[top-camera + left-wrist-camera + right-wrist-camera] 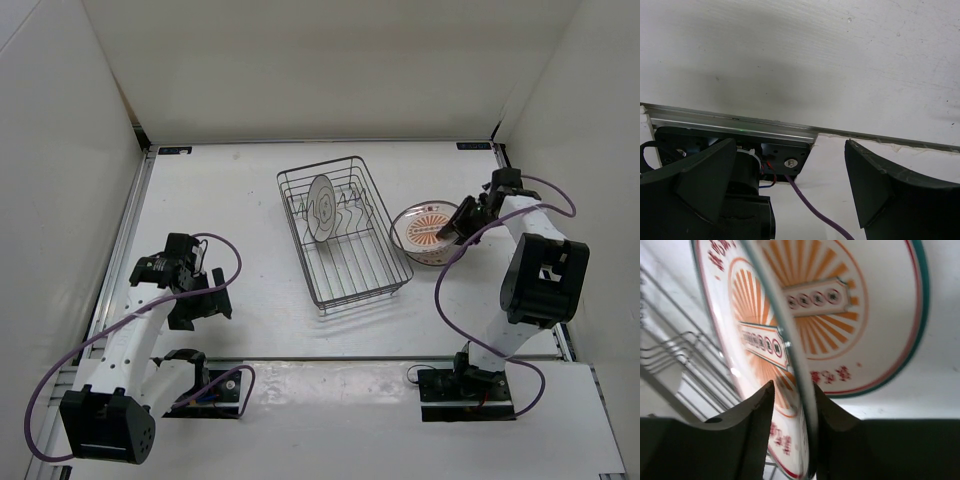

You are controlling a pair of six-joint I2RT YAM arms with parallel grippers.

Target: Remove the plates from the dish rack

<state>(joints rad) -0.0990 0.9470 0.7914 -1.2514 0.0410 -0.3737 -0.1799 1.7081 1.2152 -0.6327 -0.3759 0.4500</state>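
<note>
Contact is seen on the right side: the rim of a sunburst plate (752, 340) is between the two fingers of the right gripper (792, 395), which is opening. The plate is tilted on edge, its orange rays and red rim line facing the rack side in the right wrist view. A second sunburst plate (870, 310), edged in green, is seen just behind it, face up on the desk (230, 200); whether the two plates touch cannot be told. Both are placed outside the dish rack (350, 275), just beside its right-hand wall.

Inside the rack, one grey-patterned plate (322, 208) is left standing upright on edge among the divider prongs, toward the far end of the basket. The near half of the rack is occupied only by its own wires.

Over on the left, the left gripper (790, 190) is held with its fingers spread wide and nothing between them. It is parked low over the desk near the left wall, well apart from the rack. An aluminium rail (740, 127) and a purple cable (815, 215) are caught in the left wrist view.
</note>
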